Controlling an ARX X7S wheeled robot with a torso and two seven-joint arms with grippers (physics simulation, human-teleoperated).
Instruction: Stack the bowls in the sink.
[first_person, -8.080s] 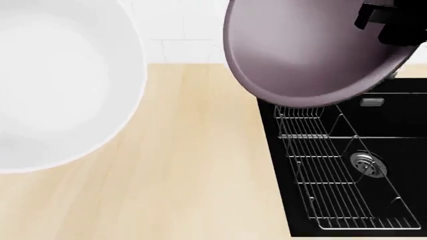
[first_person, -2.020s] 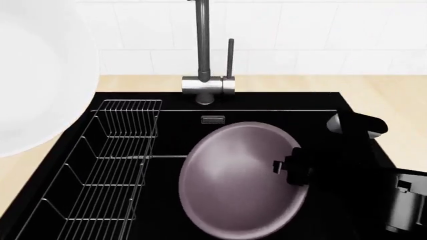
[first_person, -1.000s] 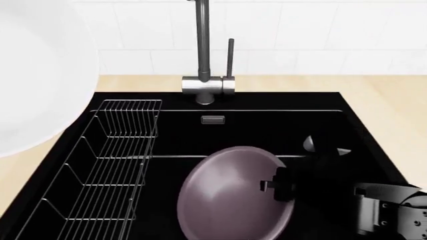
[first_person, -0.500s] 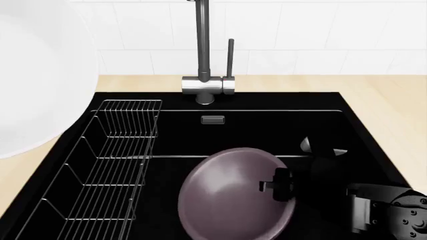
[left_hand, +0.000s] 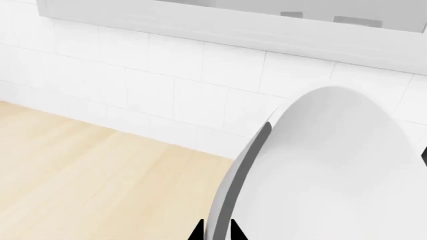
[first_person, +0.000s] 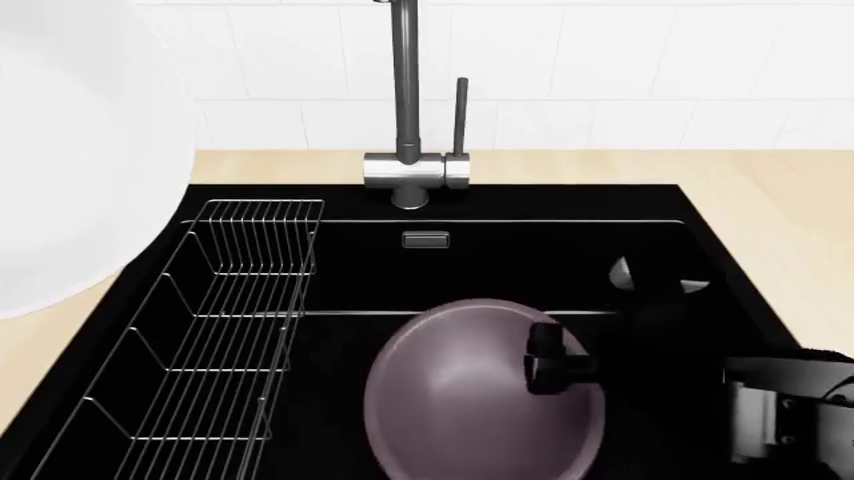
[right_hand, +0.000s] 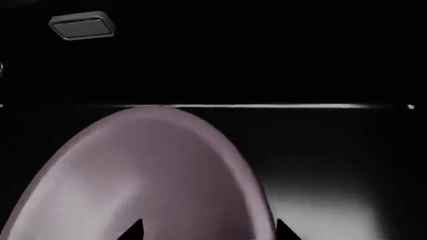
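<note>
The dark purplish-grey bowl (first_person: 454, 400) lies mouth up, low in the black sink (first_person: 534, 260), right of the wire rack. My right gripper (first_person: 550, 360) is at the bowl's right rim. In the right wrist view its fingertips stand wide apart, open, on either side of that bowl's (right_hand: 147, 175) rim, and the right gripper (right_hand: 208, 231) does not pinch it. The glossy white bowl (first_person: 67, 150) hangs high at the left, over the counter. My left gripper (left_hand: 215, 232) is shut on the white bowl's (left_hand: 327, 165) rim, one fingertip on each side. The drain is hidden.
A steel wire rack (first_person: 214, 340) fills the sink's left part. The steel faucet (first_person: 404, 100) rises behind the basin against white tiles. Light wooden counter (first_person: 787, 220) flanks the sink on both sides. An overflow plate (first_person: 426, 239) sits on the sink's back wall.
My right arm brought the purplish-grey bowl down into the sink. In the last half second the bowl shifted slightly right and lies flatter. The white bowl stays held at the left.
</note>
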